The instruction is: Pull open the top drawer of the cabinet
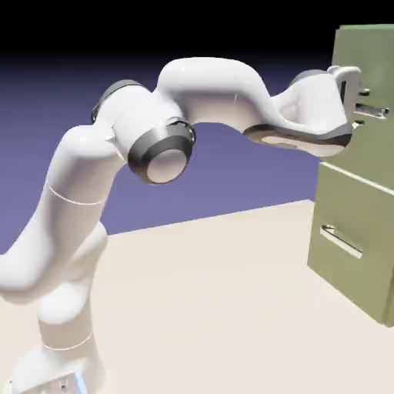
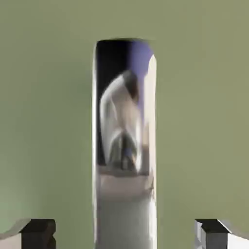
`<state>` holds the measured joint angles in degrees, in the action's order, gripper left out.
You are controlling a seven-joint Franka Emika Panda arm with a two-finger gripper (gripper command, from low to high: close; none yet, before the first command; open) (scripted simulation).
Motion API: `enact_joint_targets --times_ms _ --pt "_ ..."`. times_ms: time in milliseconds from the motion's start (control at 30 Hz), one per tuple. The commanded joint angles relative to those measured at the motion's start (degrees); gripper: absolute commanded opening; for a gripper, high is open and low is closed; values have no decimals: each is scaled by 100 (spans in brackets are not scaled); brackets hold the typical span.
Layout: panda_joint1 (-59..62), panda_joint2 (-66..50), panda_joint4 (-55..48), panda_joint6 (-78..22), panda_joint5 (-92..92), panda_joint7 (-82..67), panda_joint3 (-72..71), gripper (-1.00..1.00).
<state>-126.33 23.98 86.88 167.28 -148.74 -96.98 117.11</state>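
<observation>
The cabinet (image 1: 362, 192) stands upright on the table (image 1: 215, 292) at the exterior view's right; the top drawer (image 1: 369, 58) faces the arm, its silver bar handle (image 1: 372, 112) lying level; the gripper (image 1: 358, 105) is open around this handle, which fills the hand view's middle.

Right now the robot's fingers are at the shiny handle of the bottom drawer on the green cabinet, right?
Not quite. The fingers are at the shiny handle of the top drawer, not the bottom one. The exterior view shows the lower handle well below the hand with nothing near it. The rest is right: the cabinet is green.
</observation>
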Motion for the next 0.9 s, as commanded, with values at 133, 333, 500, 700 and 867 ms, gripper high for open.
enact_joint_targets --times_ms 133,333,500,700,867 --pt "1038 -677 708 4 -523 1021 -780 -100" --pt "2283 -1240 1183 54 -1022 1990 -1827 -100" --pt "3321 -1373 1409 46 -1160 2246 -2819 -100" --pt "4510 -1154 1749 -69 -983 1894 -4060 -100" --pt "5547 -1374 1855 -4 -1262 2432 -5008 -100"
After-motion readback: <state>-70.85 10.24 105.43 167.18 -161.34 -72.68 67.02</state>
